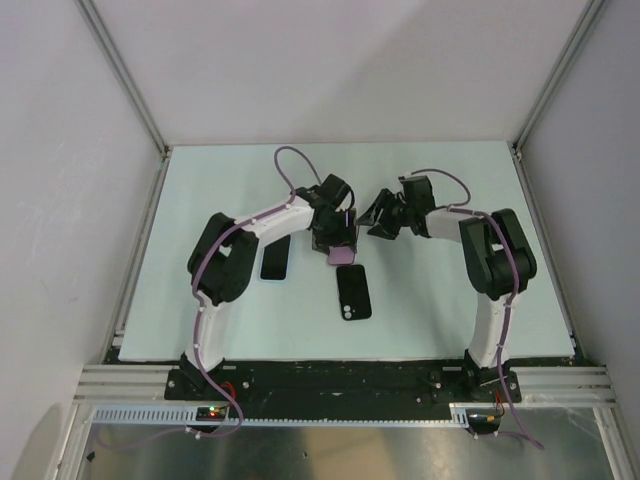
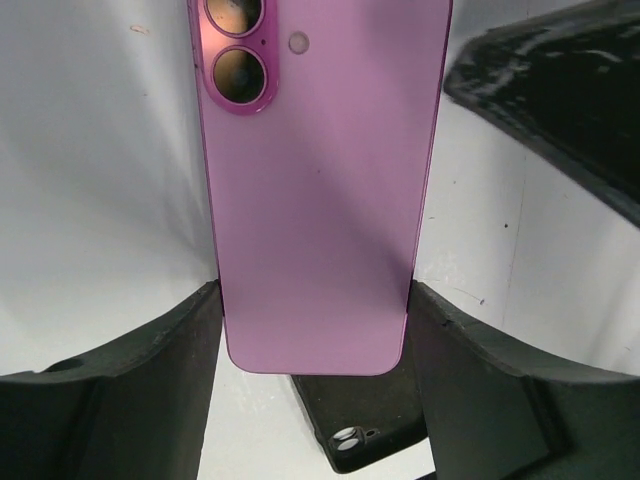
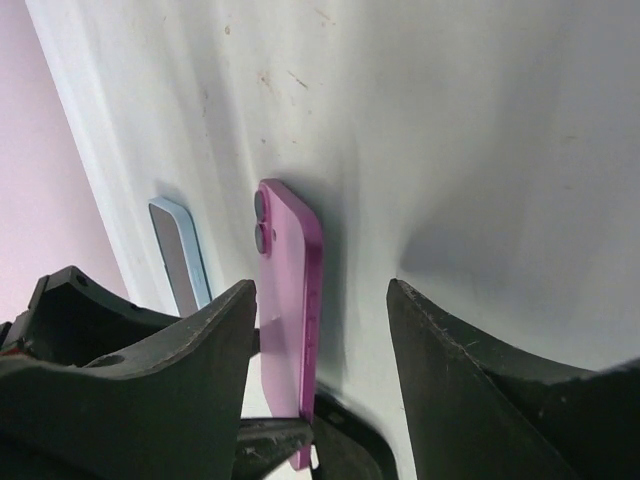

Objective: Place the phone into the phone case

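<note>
the pink phone (image 2: 315,220) sits clamped between the two fingers (image 2: 150,380) of the left claw (image 2: 315,300), which press on its long edges near the plain end. its back faces that claw's camera, and the two lenses are at the far end, away from the claw. from above, the phone (image 1: 343,256) juts out of the left claw (image 1: 335,232) towards the arm bases, held up off the worktop (image 1: 450,300).

the black phone case (image 1: 352,292) lies flat on the worktop just past the phone's held end, on the side of the left claw nearest the bases. in the left wrist view the case (image 2: 365,425) shows under the phone's lower edge, its lens cut-out visible. whether phone and case touch cannot be told.

the right claw (image 1: 383,215) is beside the left claw, a little apart from it. its fingers stand wide apart with nothing gripped. seen from the right claw (image 3: 320,320), the phone (image 3: 285,300) is edge-on straight ahead, beyond the fingertips.

a dark slab with a light blue rim (image 3: 180,255) lies flat on the worktop behind the phone. from above, this slab (image 1: 275,257) is on the far side of the left claw from the right claw.
</note>
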Tool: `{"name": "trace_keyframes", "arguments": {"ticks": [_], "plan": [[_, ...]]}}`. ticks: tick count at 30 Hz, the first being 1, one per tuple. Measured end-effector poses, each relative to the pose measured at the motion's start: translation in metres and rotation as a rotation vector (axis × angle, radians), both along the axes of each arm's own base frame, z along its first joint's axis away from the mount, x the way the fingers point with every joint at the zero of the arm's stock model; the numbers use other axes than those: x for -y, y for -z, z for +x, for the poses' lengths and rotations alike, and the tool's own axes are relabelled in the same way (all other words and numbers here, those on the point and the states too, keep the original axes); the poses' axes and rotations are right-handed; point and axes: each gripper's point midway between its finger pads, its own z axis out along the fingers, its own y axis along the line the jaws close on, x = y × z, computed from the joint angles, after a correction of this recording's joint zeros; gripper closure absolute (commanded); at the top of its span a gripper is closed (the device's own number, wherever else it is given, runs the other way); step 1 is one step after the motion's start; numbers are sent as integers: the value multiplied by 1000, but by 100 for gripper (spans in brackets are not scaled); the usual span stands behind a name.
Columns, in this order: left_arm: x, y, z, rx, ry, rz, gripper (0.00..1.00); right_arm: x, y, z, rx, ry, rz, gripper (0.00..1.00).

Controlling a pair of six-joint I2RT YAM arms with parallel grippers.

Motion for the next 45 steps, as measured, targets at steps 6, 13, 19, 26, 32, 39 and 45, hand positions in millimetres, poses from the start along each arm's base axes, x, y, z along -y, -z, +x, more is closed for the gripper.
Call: {"name": "trace_keyframes", "arguments": {"ticks": [6,13,19,26,32,39,45], "plan": [[4,2,-4,-10,21,-36,68,-23,10,6,-20,-26,16,47],[3,2,-9,-8,38,-57,67,-39,16,5,-46,-40,30,78],[0,-6,-9,16,47,-74,58,-47,7,8,-47,-49,59,97],[-1,-34,-5,97,69,-101,46,-50,6,9,-35,-39,35,100],[-8,-50,-7,143,62,-99,37,-49,5,7,-37,-42,20,100],[-14,-61,-7,232,90,-42,32,-44,-3,-1,-57,-18,-23,100],[-19,-56,-27,338,164,100,29,-47,-30,-9,-66,-10,4,100]]}}
